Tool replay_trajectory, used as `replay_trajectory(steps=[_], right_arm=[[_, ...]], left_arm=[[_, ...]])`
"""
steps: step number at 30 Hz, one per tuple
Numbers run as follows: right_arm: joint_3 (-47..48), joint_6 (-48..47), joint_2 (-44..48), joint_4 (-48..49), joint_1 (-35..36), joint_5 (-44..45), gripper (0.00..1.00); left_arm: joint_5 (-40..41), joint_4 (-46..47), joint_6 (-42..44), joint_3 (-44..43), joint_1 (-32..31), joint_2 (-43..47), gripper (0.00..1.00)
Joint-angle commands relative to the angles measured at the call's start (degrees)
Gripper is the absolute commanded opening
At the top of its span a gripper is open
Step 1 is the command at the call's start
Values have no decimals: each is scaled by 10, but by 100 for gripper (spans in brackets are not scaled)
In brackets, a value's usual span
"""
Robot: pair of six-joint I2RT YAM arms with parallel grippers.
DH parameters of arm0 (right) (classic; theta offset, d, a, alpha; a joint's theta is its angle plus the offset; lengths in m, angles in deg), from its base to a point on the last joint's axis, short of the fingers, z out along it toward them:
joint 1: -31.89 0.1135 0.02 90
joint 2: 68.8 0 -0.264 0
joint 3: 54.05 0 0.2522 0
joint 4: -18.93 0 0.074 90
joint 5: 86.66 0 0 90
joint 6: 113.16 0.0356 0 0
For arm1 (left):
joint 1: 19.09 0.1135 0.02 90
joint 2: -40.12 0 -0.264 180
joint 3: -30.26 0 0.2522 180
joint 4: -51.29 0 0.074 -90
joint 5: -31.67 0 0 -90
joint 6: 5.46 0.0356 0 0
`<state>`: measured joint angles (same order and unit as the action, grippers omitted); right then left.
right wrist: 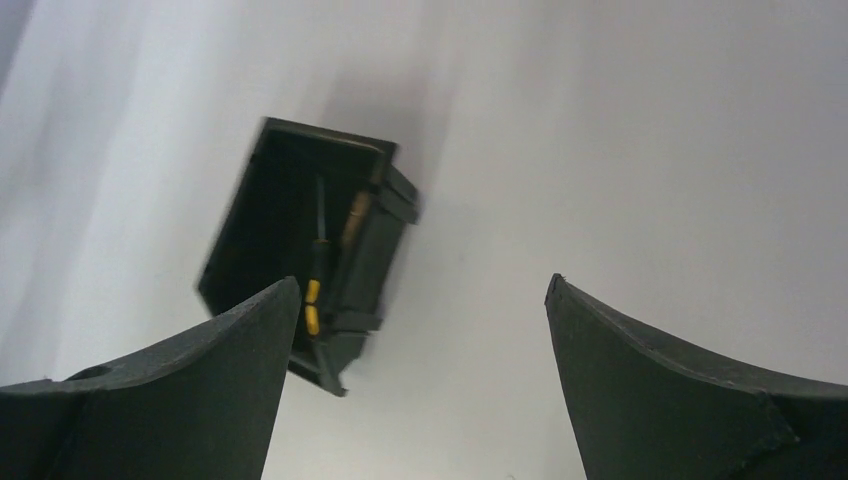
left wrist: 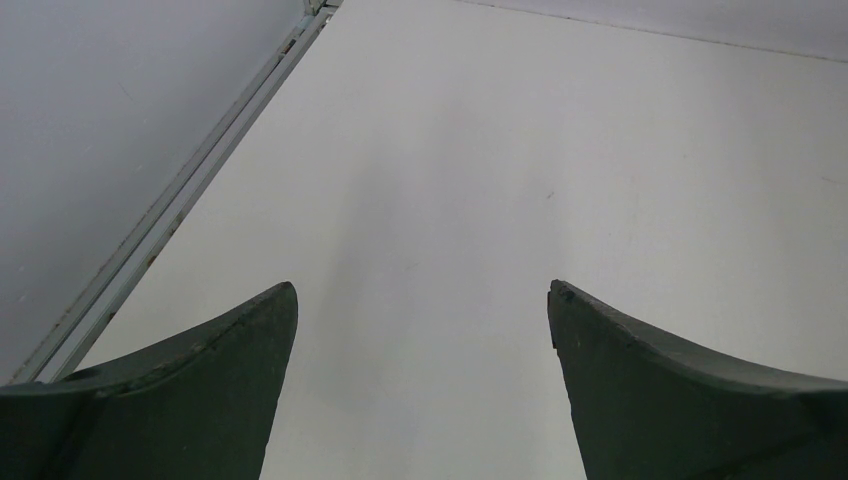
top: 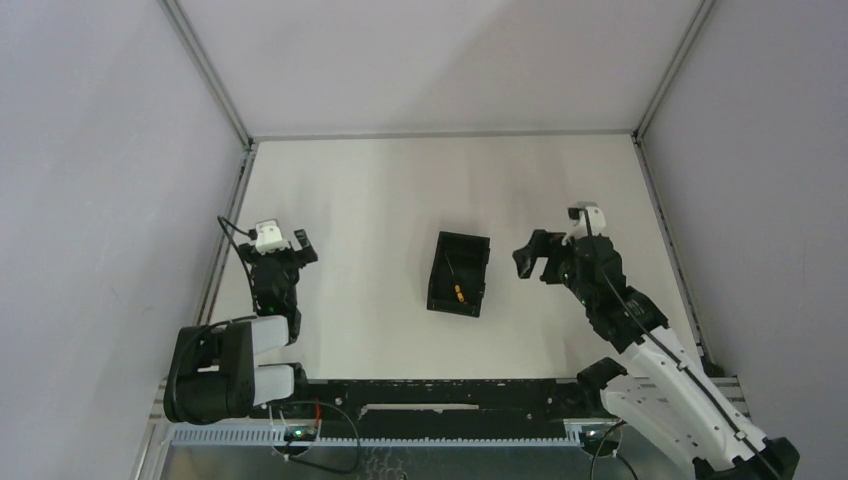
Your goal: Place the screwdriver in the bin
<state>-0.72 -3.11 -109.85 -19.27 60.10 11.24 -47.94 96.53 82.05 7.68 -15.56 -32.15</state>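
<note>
Black plastic bin (top: 459, 272) sits mid-tabletop (top: 350, 200), far from every edge, holding the screwdriver (top: 456, 285). Right gripper (right wrist: 421, 284) beside it is released, empty; left gripper (left wrist: 422, 295) likewise spread wide.

One black bin (top: 468, 258), one yellow-handled screwdriver (top: 457, 293), two robot arms (top: 640, 330), one white table (top: 380, 200)

My right gripper (right wrist: 420, 285) spread wide and empty, bin (right wrist: 372, 262) up and left on the table (right wrist: 620, 150), slightly blurred, screwdriver (right wrist: 317, 268) lying inside by one long wall
</note>
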Motion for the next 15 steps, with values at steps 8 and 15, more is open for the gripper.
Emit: replay_trajectory(steps=[8, 15], right_arm=[[-172, 45, 85, 109, -81, -14, 100], [-204, 64, 115, 129, -87, 6, 100]], left_arm=[[4, 17, 9, -22, -3, 1, 100], [4, 17, 9, -22, -3, 1, 100]])
